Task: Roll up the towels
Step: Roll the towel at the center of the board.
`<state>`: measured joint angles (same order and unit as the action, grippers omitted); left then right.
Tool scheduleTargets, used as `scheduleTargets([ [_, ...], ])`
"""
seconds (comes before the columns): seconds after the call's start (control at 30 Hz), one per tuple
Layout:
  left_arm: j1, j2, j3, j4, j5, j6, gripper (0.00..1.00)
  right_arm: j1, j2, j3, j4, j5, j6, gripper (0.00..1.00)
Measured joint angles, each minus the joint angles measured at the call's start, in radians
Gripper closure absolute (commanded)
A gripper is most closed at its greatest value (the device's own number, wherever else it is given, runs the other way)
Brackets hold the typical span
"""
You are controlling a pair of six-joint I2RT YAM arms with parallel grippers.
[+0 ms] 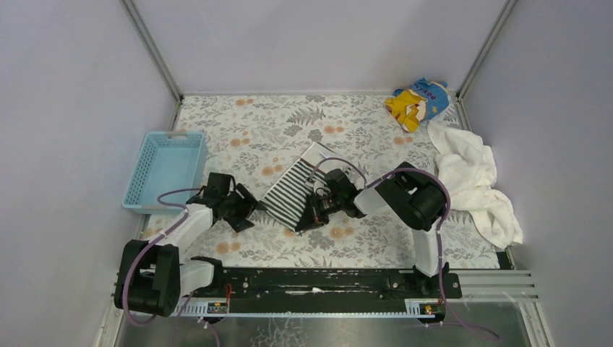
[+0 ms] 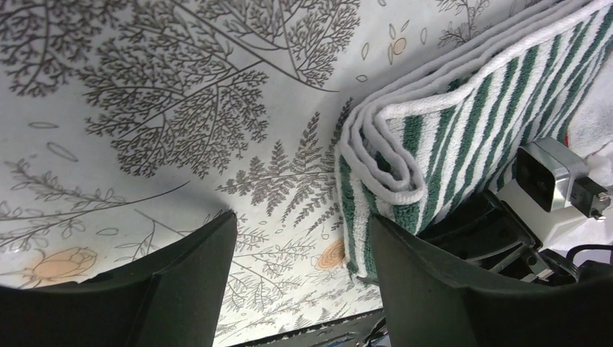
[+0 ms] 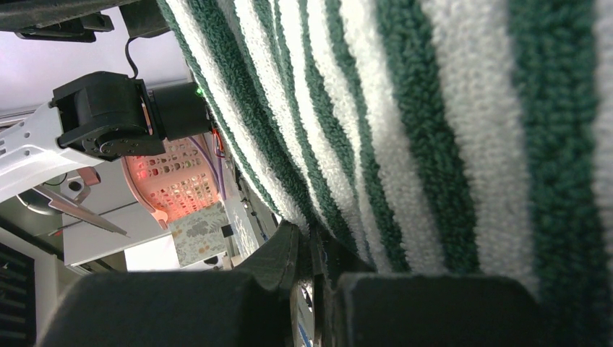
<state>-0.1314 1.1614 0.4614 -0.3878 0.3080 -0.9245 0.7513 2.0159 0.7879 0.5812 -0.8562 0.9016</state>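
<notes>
Judging by how the cloths lie, very little of the rolling is done. The striped towel sits flat on the flowered table as a folded, layered pad rather than a roll. From the left wrist, its stacked edges show as loose loops at one corner, with no tight coil begun.

The right claw is at the pad's near corner. In its own camera the striped pile fills the view, and an edge drops into the narrow slit between the two fingers. They look pinched onto the striped towel, though the contact itself is partly hidden.

The left claw is spread wide and holds nothing. The towel's folded corner lies just beside its right finger, with bare table under the gap.

Well off to the right claw's right, the white terry towel lies in a crumpled heap, neither spread nor rolled. That leaves both towels to roll, the white one needing to be laid out first.
</notes>
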Motion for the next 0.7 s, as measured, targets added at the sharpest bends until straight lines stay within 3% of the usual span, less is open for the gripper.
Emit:
scheduleTargets([
  [0.7,0.0,0.045,0.013,0.059,0.029,-0.014,0.33,-0.001,0.001,0.011,-0.026,-0.001,0.0,0.99],
])
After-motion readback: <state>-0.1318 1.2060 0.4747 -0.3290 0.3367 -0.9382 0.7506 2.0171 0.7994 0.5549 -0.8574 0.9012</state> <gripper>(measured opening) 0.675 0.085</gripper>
